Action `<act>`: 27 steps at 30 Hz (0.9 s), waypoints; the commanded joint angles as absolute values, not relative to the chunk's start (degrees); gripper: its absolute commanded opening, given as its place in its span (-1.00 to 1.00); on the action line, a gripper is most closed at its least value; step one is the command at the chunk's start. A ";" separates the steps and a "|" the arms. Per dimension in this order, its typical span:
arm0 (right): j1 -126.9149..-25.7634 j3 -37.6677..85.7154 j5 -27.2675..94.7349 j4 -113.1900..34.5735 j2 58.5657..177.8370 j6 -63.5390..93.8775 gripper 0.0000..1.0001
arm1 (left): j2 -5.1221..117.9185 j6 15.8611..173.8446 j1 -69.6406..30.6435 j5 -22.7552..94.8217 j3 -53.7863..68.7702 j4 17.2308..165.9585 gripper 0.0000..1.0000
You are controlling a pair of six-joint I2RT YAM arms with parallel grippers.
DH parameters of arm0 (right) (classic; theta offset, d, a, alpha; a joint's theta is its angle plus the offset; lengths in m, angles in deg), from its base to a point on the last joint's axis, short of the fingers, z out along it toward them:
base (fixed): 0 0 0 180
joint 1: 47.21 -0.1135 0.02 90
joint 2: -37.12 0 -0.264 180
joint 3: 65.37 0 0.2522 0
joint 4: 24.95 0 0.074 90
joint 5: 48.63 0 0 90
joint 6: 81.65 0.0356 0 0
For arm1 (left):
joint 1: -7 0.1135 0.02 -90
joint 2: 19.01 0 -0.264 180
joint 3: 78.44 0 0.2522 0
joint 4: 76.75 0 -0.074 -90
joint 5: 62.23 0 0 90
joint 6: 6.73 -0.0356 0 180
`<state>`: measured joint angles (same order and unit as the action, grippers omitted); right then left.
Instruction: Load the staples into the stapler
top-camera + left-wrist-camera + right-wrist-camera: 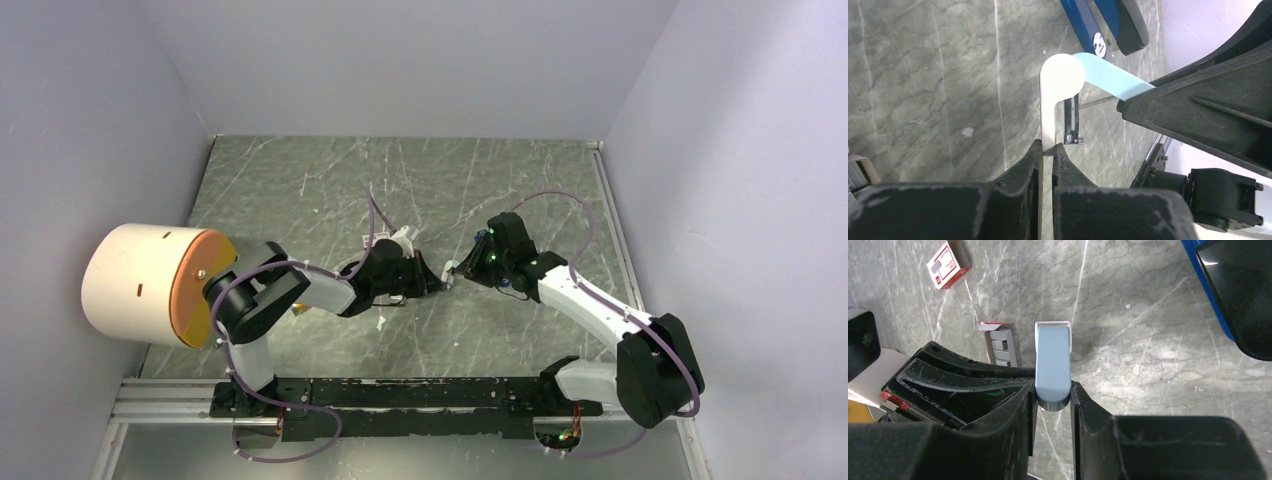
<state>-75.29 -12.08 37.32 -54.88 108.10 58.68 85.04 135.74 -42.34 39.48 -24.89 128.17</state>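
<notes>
Left claw (1047,150) is closed tight on the thin white edge of the pale blue piece (1052,357). Right claw (1053,400), narrowly parted, grips that piece's blue end. The stapler (1108,15) lies just beyond the piece. The staples (1002,346) lie on the table (1148,340) beside the piece, and the box (948,264) is farther off.

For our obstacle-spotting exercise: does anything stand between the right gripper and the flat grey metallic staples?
Yes: the right gripper holds a pale blue-grey piece, and the black left gripper sits between it and the staples.
</notes>
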 commanded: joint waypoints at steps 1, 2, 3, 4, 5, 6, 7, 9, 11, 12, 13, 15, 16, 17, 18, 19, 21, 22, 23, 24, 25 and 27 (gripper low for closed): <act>-74.60 -8.23 41.08 -59.03 108.75 55.42 -0.55 | 85.96 132.39 -42.77 39.41 -24.78 130.00 -0.90; -74.48 -7.86 41.22 -59.16 109.02 55.07 -0.55 | 86.09 132.03 -42.81 39.90 -24.85 130.19 -0.90; -74.34 -7.60 41.25 -59.07 109.34 54.90 -0.55 | 86.19 131.63 -42.94 40.37 -25.00 130.49 -0.90; -74.22 -7.44 42.58 -58.87 109.69 54.73 -0.55 | 86.26 131.36 -43.04 40.78 -25.18 131.07 -0.90; -74.15 -7.33 43.25 -58.70 110.09 54.76 -0.55 | 86.49 131.24 -43.09 41.19 -25.29 131.39 -0.90; -74.05 -7.32 43.91 -58.36 110.41 54.76 -0.54 | 86.73 131.20 -43.11 41.56 -25.31 131.60 -0.90; -73.89 -7.31 44.43 -57.92 110.85 54.68 -0.54 | 87.10 131.30 -43.16 41.93 -25.26 131.76 -0.90; -73.77 -7.52 45.94 -56.83 111.52 54.67 -0.52 | 87.74 131.66 -43.18 42.70 -25.22 132.17 -0.90; -73.39 -7.81 47.20 -55.86 112.22 54.80 -0.49 | 88.30 132.06 -43.19 43.19 -25.38 132.66 -0.90; -73.26 -7.98 47.54 -55.28 112.48 54.78 -0.48 | 88.46 132.16 -43.27 43.32 -25.47 132.91 -0.90; -73.09 -8.20 47.78 -54.73 112.71 54.83 -0.46 | 88.61 132.22 -43.27 43.39 -25.55 133.10 -0.90; -72.82 -8.68 47.92 -53.33 113.08 54.88 -0.42 | 88.74 132.32 -43.35 43.26 -25.65 133.20 -0.90; -72.73 -8.96 47.31 -52.48 113.39 54.93 -0.41 | 88.79 132.36 -43.35 43.11 -25.66 133.15 -0.90; -72.63 -9.12 46.69 -51.86 113.86 54.94 -0.40 | 88.87 132.28 -43.31 43.02 -25.61 132.91 -0.90; -72.63 -9.28 45.94 -51.33 114.71 54.94 -0.38 | 88.98 132.23 -43.28 42.96 -25.38 132.60 -0.90; -72.61 -9.44 45.29 -50.96 115.34 54.97 -0.37 | 89.01 132.23 -43.31 42.92 -25.19 132.34 -0.90; -72.58 -10.12 43.76 -49.75 116.69 55.11 -0.33 | 89.25 132.31 -43.30 43.12 -25.05 132.53 -0.90; -72.52 -10.51 43.29 -49.19 117.20 55.22 -0.30 | 89.41 132.44 -43.30 43.07 -24.90 132.48 -0.90; -72.52 -10.89 42.84 -48.65 117.67 55.28 -0.26 | 89.67 132.55 -43.34 43.20 -24.75 132.43 -0.90; -72.39 -11.29 42.37 -48.05 117.93 55.32 -0.22 | 89.83 132.76 -43.35 43.24 -24.63 132.46 -0.90; -72.29 -11.73 41.87 -47.46 118.16 55.37 -0.19 | 89.98 133.03 -43.35 43.24 -24.54 132.36 -0.90; -72.19 -12.25 41.58 -46.49 118.45 55.23 -0.12 | 90.27 133.31 -43.35 43.31 -24.35 132.20 -0.90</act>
<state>-72.75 -10.62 41.15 -50.53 117.72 55.69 89.52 134.06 -42.65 41.31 -24.89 130.20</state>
